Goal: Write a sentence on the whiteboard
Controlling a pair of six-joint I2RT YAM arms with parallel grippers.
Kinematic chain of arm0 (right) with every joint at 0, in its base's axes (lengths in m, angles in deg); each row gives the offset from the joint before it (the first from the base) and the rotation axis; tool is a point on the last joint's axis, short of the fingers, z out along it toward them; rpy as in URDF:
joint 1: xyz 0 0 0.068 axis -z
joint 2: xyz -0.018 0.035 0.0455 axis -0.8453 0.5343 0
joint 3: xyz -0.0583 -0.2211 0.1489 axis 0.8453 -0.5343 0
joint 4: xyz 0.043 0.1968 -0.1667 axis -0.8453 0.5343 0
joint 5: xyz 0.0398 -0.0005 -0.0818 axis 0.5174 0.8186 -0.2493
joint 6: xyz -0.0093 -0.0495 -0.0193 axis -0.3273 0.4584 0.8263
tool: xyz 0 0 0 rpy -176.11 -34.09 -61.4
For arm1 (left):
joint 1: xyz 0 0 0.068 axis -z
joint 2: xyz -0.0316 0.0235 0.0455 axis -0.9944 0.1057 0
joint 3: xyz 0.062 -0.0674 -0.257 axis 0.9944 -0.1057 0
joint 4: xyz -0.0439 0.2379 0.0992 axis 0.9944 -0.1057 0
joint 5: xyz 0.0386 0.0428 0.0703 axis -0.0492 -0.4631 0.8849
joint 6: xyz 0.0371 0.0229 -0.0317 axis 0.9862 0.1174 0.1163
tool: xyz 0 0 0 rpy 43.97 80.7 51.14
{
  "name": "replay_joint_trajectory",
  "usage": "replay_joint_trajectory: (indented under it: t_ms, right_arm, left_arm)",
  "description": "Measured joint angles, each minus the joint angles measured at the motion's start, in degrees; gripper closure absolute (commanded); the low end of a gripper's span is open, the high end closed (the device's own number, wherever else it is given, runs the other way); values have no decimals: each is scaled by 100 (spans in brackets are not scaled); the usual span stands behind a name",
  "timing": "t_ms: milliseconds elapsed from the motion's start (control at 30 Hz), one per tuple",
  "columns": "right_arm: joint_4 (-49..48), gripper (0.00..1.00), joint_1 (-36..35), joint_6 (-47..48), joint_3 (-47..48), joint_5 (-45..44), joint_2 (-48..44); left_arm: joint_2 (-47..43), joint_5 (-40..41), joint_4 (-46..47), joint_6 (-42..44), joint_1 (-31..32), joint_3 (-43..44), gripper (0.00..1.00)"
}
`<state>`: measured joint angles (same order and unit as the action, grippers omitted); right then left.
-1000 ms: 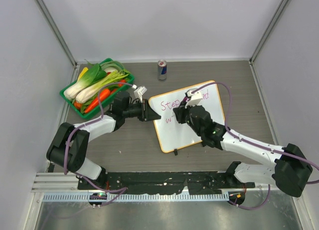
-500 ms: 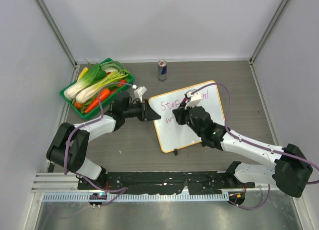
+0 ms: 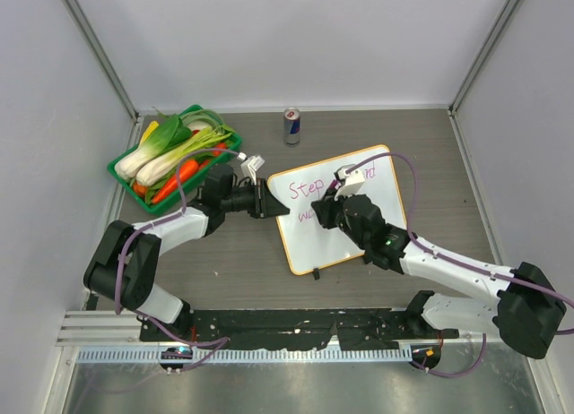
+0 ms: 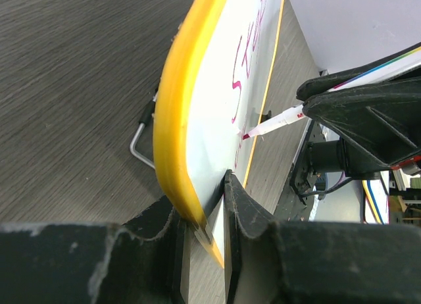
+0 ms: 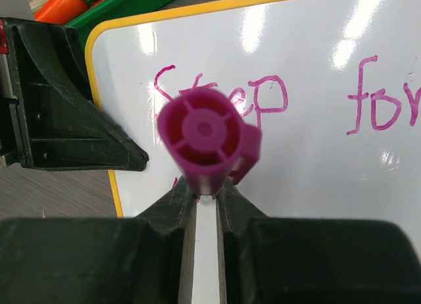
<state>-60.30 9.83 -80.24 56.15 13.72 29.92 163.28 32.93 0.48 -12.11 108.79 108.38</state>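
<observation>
While the left gripper (image 4: 204, 215) grips the edge of the whiteboard (image 4: 214, 87), its two fingers pinch the yellow rim from either side partway down the board's left side. The right gripper (image 5: 207, 199) is clenched on a magenta marker (image 5: 204, 129), whose butt end points back up between the fingers. In the left wrist view the marker's tip meets the white surface just ahead of that gripper. Just beyond the tip, the sentence (image 5: 263, 97) shows "Step" and the start of "for" in pink. A few strokes of a second line sit beside the marker, mostly hidden. Well beyond the left gripper and to its left stands a green basket (image 3: 115, 170) of vegetables. Past the board's far edge stands a can (image 3: 291, 125).
</observation>
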Motion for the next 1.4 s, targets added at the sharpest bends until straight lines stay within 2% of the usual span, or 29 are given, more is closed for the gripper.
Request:
replay_joint_trajectory:
  t_ms: [433, 867, 1400]
  right_arm:
    - [232, 99, 22, -35, 461, -111, -111]
    - [72, 99, 109, -42, 505, -286, 404]
    - [170, 98, 188, -42, 289, -249, -85]
  left_arm:
    - [0, 2, 9, 17, 26, 17, 100]
    - [11, 81, -26, 11, 31, 17, 100]
    - [11, 72, -24, 39, 59, 44, 100]
